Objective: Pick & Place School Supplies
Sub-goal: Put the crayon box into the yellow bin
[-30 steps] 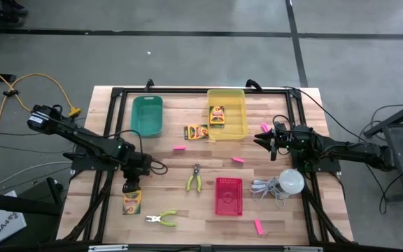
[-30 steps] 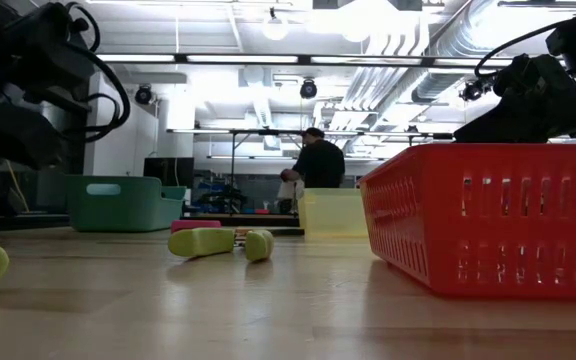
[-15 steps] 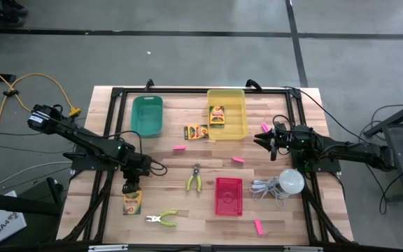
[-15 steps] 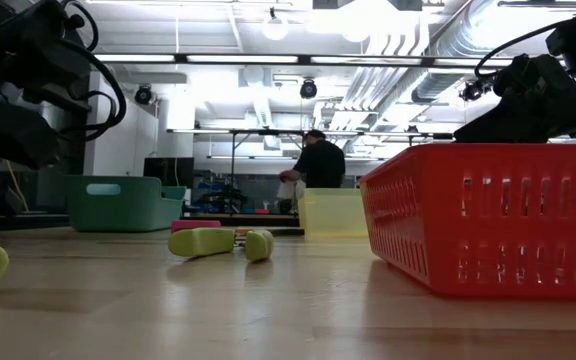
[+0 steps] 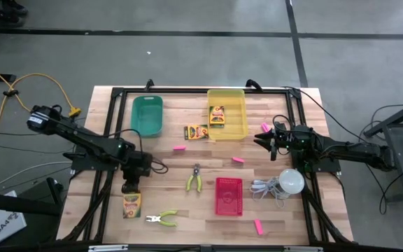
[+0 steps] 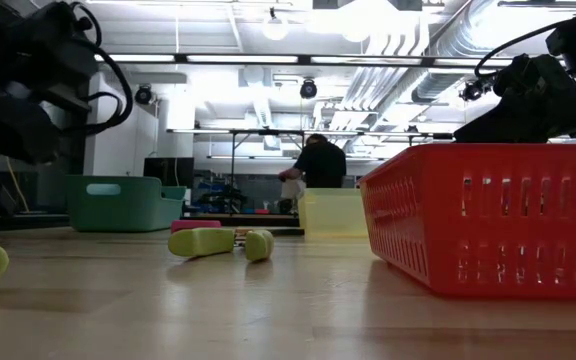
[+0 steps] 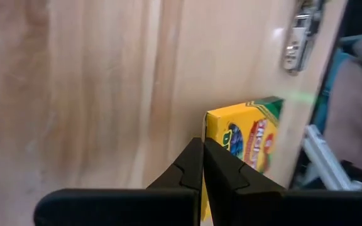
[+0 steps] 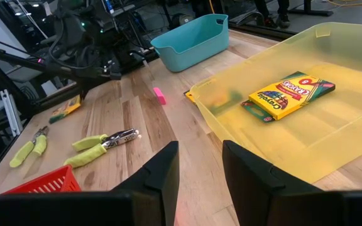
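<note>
Near edge of the table [image 5: 166,150]: yellow-handled pliers [image 5: 161,220] front-left, a pink eraser [image 5: 257,226] front-right.

Just behind: crayon box [image 5: 131,204] lying flat near the left edge. Left gripper [image 5: 129,187] sits right at its far end, fingers pressed together with nothing between them; in the left wrist view the closed tips are just beside the box's corner [image 7: 247,141]. Can't tell whether they touch it.

Red mesh basket [image 5: 229,195] front-centre. Nothing visible in it from above. Second pair of pliers [image 5: 194,180] just left of it. White bulb with coiled cord [image 5: 285,182] to its right.

Mid-table: two more pink erasers, one at [image 5: 179,148], one at [image 5: 238,160]. Right gripper [image 5: 266,141] hovers near the right edge, aimed at the centre, fingers spread and empty, which the right wrist view confirms [image 8: 197,166]. Another eraser [image 5: 264,127] lies just behind it.

Far side: yellow translucent bin [image 5: 238,119] holds two crayon boxes, one on top of the other, lying flat in its left half. Another crayon box [image 5: 196,131] lies on the wood just beside the bin's near-left corner, outside it. Teal bin [image 5: 147,116] far-left, nothing visible inside.

Beyond the table in the low view, a person in a dark top [image 6: 317,160] stands in the room.
</note>
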### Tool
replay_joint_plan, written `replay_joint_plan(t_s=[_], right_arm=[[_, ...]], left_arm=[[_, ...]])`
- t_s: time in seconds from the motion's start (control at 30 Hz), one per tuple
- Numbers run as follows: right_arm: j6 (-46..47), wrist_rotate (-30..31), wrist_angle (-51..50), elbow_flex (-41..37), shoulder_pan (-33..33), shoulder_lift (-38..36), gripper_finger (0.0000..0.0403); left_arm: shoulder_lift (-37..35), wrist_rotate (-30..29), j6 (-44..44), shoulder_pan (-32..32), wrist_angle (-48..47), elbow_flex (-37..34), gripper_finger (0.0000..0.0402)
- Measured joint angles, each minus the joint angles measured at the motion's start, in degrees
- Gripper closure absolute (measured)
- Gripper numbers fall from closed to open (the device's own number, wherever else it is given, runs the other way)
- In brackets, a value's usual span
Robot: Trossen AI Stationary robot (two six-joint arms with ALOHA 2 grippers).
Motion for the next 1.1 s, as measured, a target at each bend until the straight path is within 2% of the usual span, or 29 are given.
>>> replay_joint_plan(t_s=[0.3, 0.6, 1.1], right_arm=[[0.01, 0.00, 0.00, 0.00, -0.01, 0.02, 0.0292], [0.02, 0.00, 0.00, 0.00, -0.01, 0.00, 0.0292], [0.01, 0.00, 0.01, 0.00, -0.01, 0.01, 0.0292]], left_arm=[[-2.54, 6.57, 1.00, 2.59, 0.11, 0.00, 0.0401], [-5.94, 10.76, 0.78, 3.98, -1.35, 0.00, 0.0401], [-19.33, 11.75, -0.29, 4.22, -5.54, 0.78, 0.0401]])
